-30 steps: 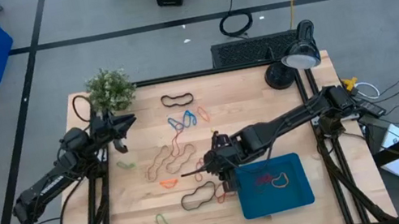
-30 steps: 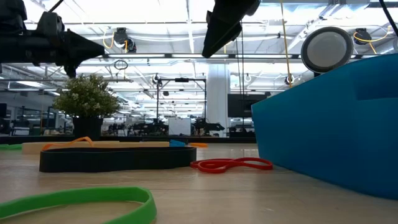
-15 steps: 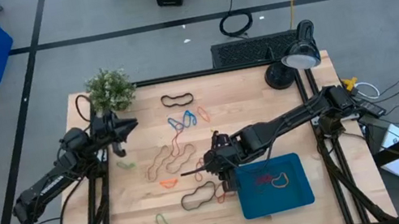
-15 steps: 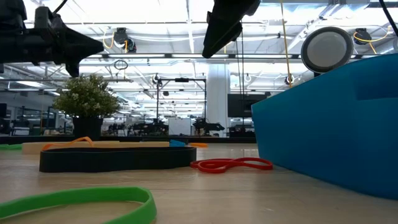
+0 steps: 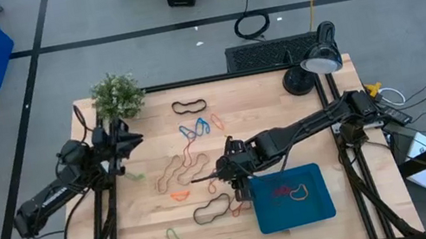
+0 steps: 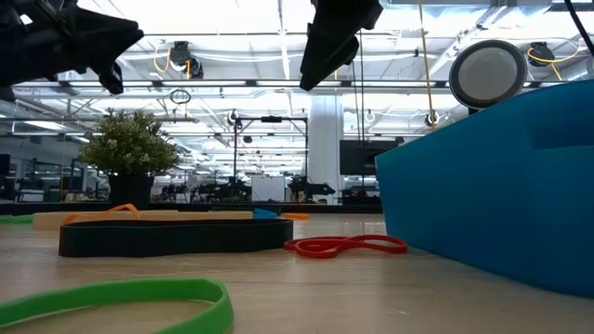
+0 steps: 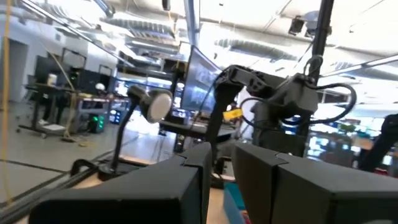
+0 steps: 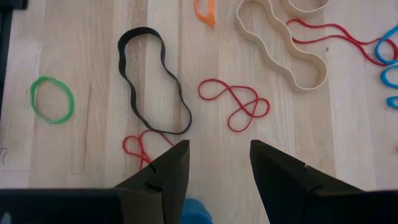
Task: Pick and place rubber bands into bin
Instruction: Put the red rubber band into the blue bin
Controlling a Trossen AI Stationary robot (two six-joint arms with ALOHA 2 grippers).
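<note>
Rubber bands lie loose on the wooden table (image 5: 327,117): a black one (image 8: 152,81), red ones (image 8: 235,104) (image 8: 140,146), a green one (image 8: 52,99), a tan one (image 8: 283,43), blue ones (image 5: 194,128). The teal bin (image 5: 295,209) sits at the near right with a red and a tan band inside. My right gripper (image 8: 214,167) hangs open above the table beside the bin's left edge, clear of the bands. My left gripper (image 5: 137,138) is raised at the far left near the plant, its fingers (image 7: 186,180) a narrow gap apart with nothing between them.
A potted plant (image 5: 116,95) stands at the far left corner and a desk lamp (image 5: 313,65) at the far right. Another black band (image 5: 189,106) lies near the far edge. More green bands (image 5: 174,237) lie near the front edge.
My left gripper has tipped its fingers upward and rolled at the wrist, rising a little in the low view. My right gripper has kept still over the bands.
</note>
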